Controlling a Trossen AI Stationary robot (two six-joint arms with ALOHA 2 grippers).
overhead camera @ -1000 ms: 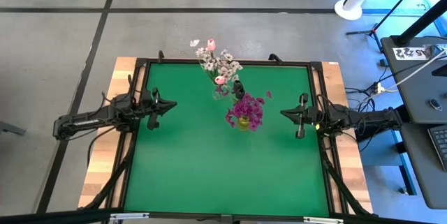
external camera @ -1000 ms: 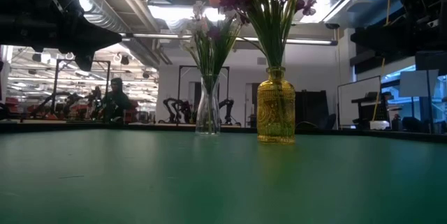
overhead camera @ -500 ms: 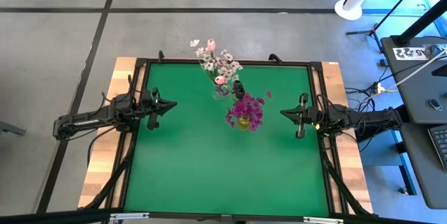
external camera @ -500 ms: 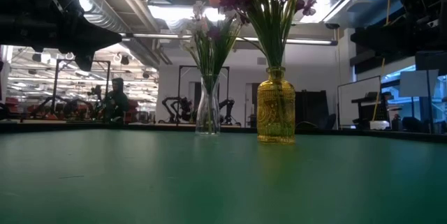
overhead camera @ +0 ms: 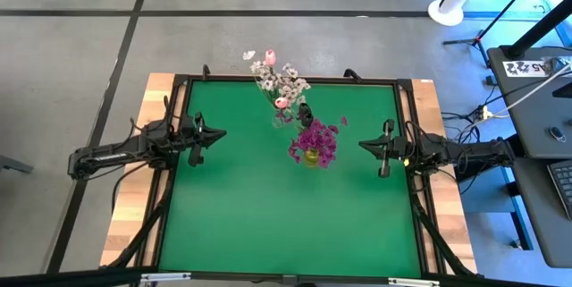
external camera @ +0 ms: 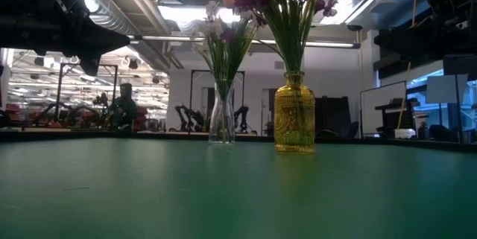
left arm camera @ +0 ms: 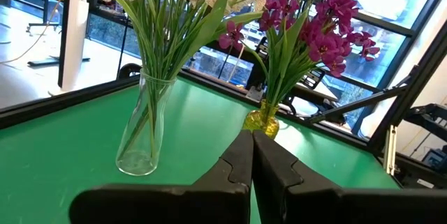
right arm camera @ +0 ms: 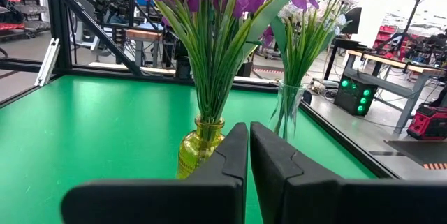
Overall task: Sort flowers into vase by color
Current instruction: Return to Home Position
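- Left arm (overhead camera: 116, 153) and right arm (overhead camera: 469, 153): slim, black, built of jointed segments.
- Left tool (left arm camera: 250, 140) and right tool (right arm camera: 248, 130): two flat matte-black fingers each, tapering to blunt tips, on a wide black crossbar.

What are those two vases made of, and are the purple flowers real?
The clear vase looks like smooth glass: the green stems show straight through it. The yellow vase seems tinted glass with a textured surface, translucent and glinting. The purple flowers, uniformly vivid, may be fabric; hard to tell.
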